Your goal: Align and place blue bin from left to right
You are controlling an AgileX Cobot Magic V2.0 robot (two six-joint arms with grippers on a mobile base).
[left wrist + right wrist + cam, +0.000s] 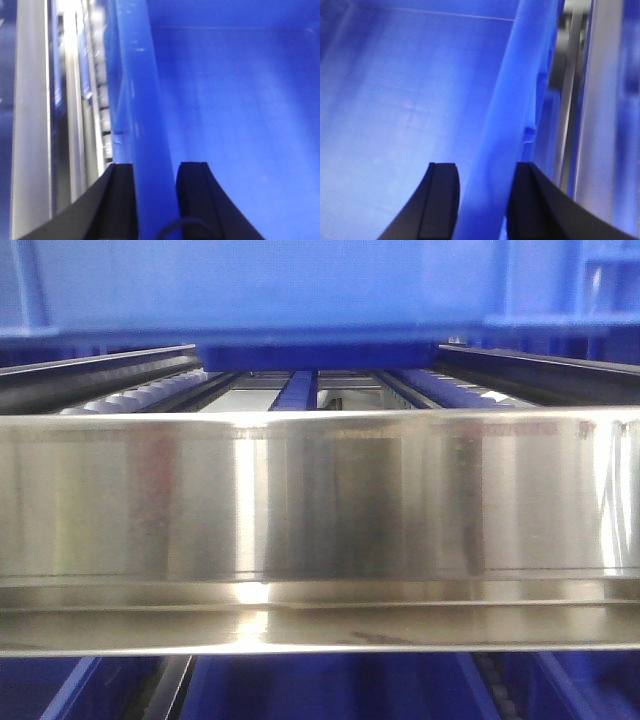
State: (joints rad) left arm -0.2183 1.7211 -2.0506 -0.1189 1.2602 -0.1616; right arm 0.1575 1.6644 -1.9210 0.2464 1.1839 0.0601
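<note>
The blue bin (300, 285) fills the top of the front view, its underside above the roller tracks. In the left wrist view its thick rim (142, 100) runs up between my black fingers, and the left gripper (155, 167) is shut on that wall, with the bin's smooth inside (240, 125) to the right. The right gripper (485, 167) is likewise shut on the opposite rim (520, 90), with the bin's inside (405, 100) to its left. Neither gripper shows in the front view.
A shiny steel rail (320, 510) crosses the front view just below the bin. Behind it lie roller tracks (130, 400) and dark side guides (540, 370). Steel rack rails (30, 125) stand left of the left gripper, and more rails (605, 110) right of the right gripper.
</note>
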